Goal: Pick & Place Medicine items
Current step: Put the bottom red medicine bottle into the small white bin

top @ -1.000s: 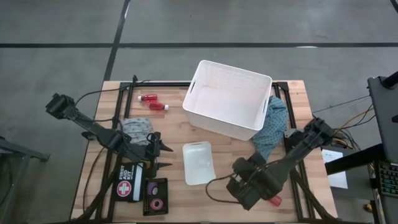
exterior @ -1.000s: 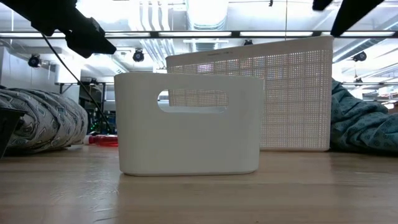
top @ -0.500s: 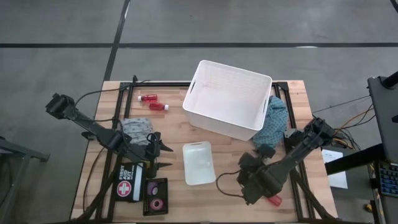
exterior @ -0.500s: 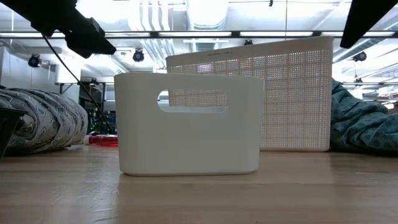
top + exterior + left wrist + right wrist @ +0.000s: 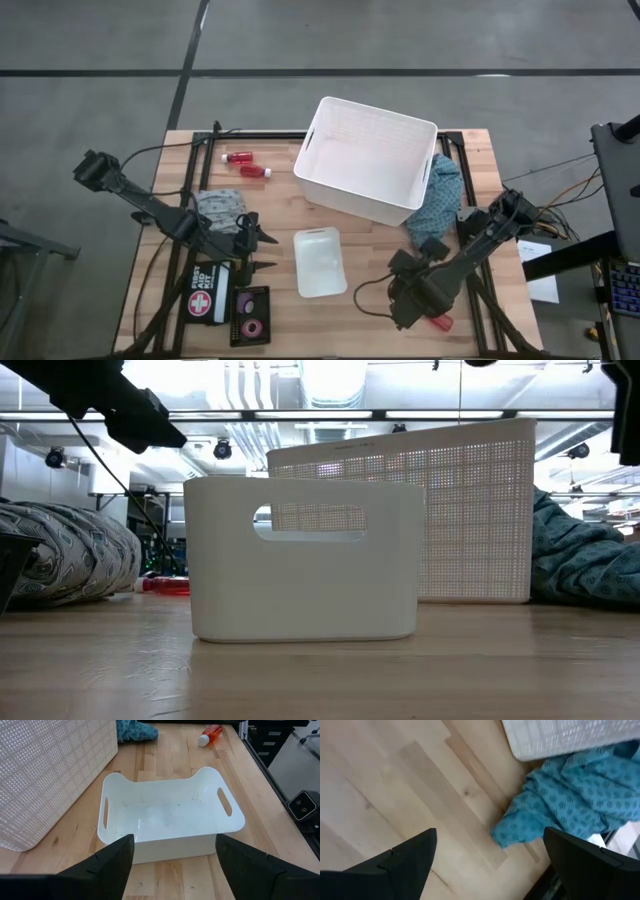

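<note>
Two small red bottles [image 5: 237, 157] [image 5: 256, 171] with white caps lie on their sides at the table's far left. A third red bottle [image 5: 440, 322] lies at the near right, partly under my right arm, and shows far off in the left wrist view [image 5: 210, 733]. Pink and dark tape rolls [image 5: 249, 314] sit in a black tray at the near left. My left gripper [image 5: 262, 251] hangs open just left of a small white bin [image 5: 170, 817]. My right gripper [image 5: 404, 306] hangs open over bare wood, tipped downward, beside the third bottle; in its wrist view [image 5: 490, 865] nothing lies between the fingers.
A big white basket [image 5: 368, 160] stands at the far middle, with a teal cloth [image 5: 440, 200] on its right. A grey cloth [image 5: 220, 208] and a first aid kit [image 5: 205, 295] lie under my left arm. Bare wood lies between the small bin [image 5: 320, 262] and my right gripper.
My right gripper has moved a little toward the table's right edge and sunk, tipping further downward and rolling. It has stayed open. Nothing on the table has shifted.
</note>
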